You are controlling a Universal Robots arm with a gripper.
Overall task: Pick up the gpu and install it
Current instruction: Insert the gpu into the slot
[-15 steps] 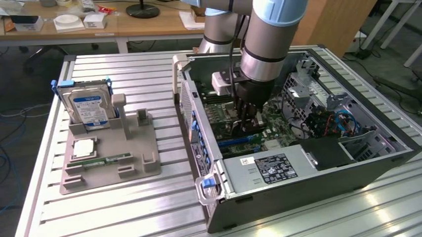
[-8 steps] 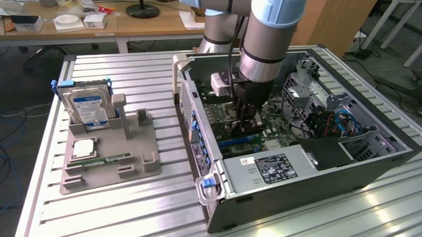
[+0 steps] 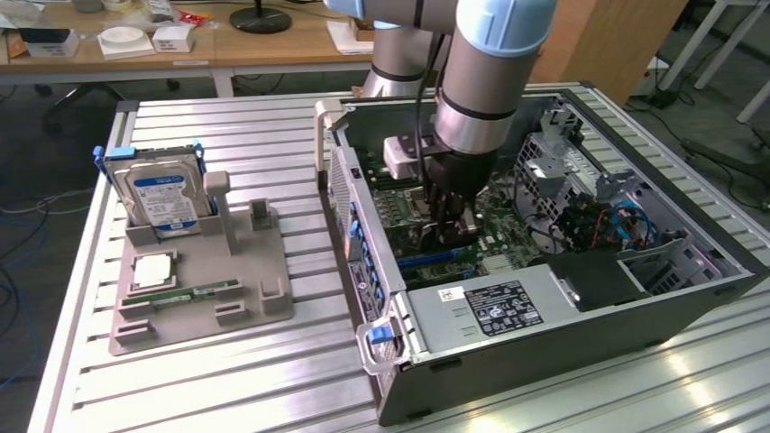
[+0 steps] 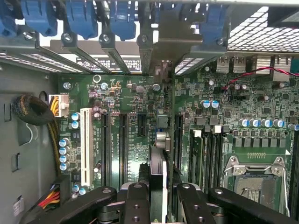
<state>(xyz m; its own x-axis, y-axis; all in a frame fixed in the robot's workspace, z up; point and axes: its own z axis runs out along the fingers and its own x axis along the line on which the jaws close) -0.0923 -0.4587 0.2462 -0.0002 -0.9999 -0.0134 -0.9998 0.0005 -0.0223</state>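
1. Black fingers (image 4: 135,205) sit closest to the wrist camera, clamped on the gpu (image 4: 158,186), which you see edge-on as a thin vertical card pinched between them.
2. So the gpu is inside the open PC case (image 3: 517,307), held upright over the green motherboard (image 4: 131,107), about in line with the long black expansion slots (image 4: 122,144). Can't tell if its bottom edge is actually in a slot or just above one.
3. In the exterior view the gripper (image 3: 448,236) is reaching straight down into the case, with the arm (image 3: 481,81) standing tall above it, and the card is mostly hidden behind the fingers there.
4. Next to the black slots in the wrist view there's a white slot (image 4: 86,145), and on the far side of the card the empty CPU socket (image 4: 254,182) with its metal frame.
5. Blue card retainers (image 4: 79,18) run along the case's back wall above the slots.
6. Outside the case, toward the exterior view's left, a grey parts holder (image 3: 205,298) sits on the slatted metal table (image 3: 241,388). It has a hard drive (image 3: 159,194) with a blue label standing upright, and a narrow green RAM stick (image 3: 180,295) lying flat.
7. Wooden desk (image 3: 180,50) in the background with some small boxes on it.
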